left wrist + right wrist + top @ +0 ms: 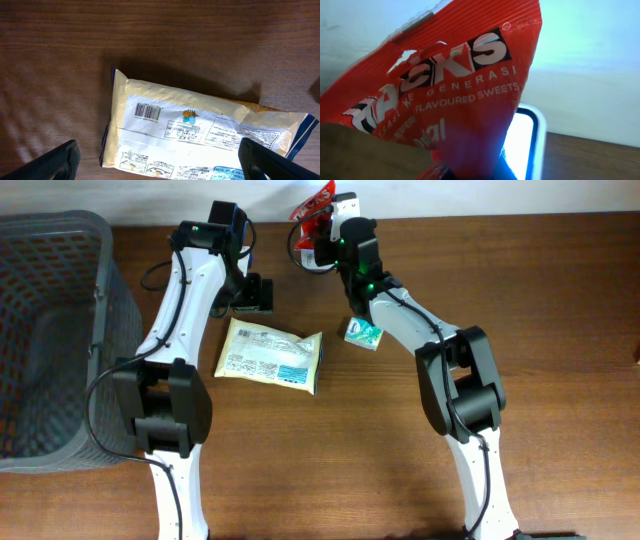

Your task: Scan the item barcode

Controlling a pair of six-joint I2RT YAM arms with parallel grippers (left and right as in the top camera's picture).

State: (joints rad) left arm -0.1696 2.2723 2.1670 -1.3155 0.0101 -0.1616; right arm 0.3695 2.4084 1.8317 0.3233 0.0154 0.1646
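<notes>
- The table [560, 330] is dark brown wood, with 2 arms reaching toward its far edge.
- The right tool [322, 242] is pinched nearly closed on a red packet [318, 208] and holds it up off the table at the far edge.
- In the right wrist view the red packet [460, 85] fills most of the frame. White lettering runs across its crinkled face, and no barcode shows on this side.
- A white box [525, 145] with a bright lit face sits just behind the packet's lower corner. From overhead the white box [347, 202] is right beside the packet.
- The left tool [252, 293] is spread wide and holds nothing. It hangs above the table just past the far end of a cream packet [270, 355].
- In the left wrist view the left tool [165, 162] looks down on the cream packet [200, 115]. Its 2 dark fingers [55, 162] sit at the bottom corners of the frame, clear of the wrapper.
- The cream packet lies flat near the middle of the table with its printed back up, and a barcode [148, 111] shows near one end.
- A small green packet [364, 333] lies on the table just beside the right arm, to the right of the cream packet and apart from it.
- A grey mesh basket [60, 240] stands at the left edge of the table, beside the left arm.
</notes>
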